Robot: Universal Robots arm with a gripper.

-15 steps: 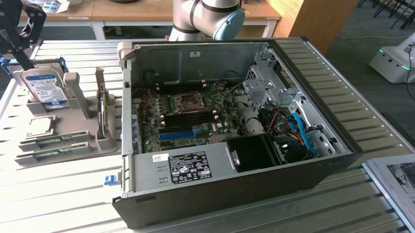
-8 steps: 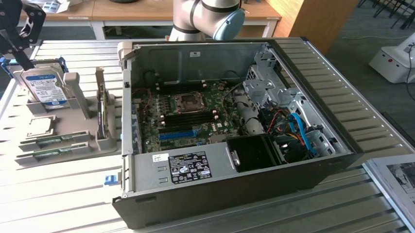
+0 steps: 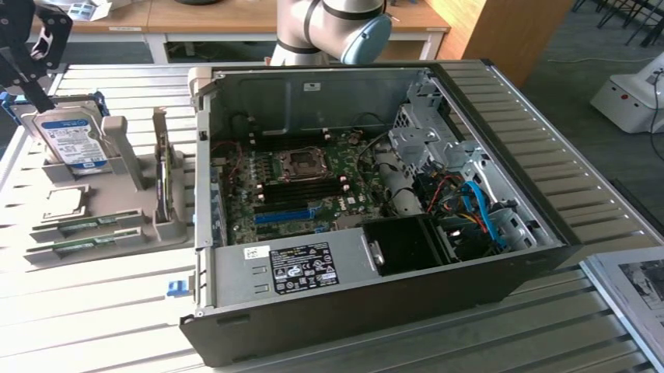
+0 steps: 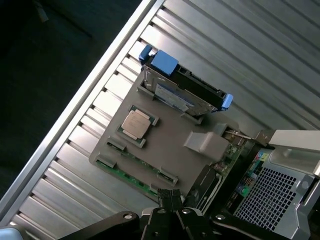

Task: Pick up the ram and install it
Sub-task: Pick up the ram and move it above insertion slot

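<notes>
Two green ram sticks (image 3: 85,225) (image 3: 92,242) lie flat in slots at the near end of a grey holder tray (image 3: 130,225), at the exterior view's left. In the wrist view one ram stick (image 4: 127,174) lies along the tray's edge, close to my fingertips. My black gripper (image 3: 37,92) hangs above the tray, by a green ram stick. The wrist view has the gripper (image 4: 170,199) with its fingers pressed together and nothing between them. The open computer case (image 3: 518,116) lies on its side, its motherboard (image 3: 311,190) exposed.
The tray also holds an upright silver hard drive (image 3: 71,140) (image 4: 182,95), a CPU chip (image 3: 61,200) (image 4: 136,123) and a card standing on edge (image 3: 163,175). A blue slot (image 3: 282,215) sits on the motherboard. The slatted metal table (image 3: 93,318) ends at an edge beside the tray.
</notes>
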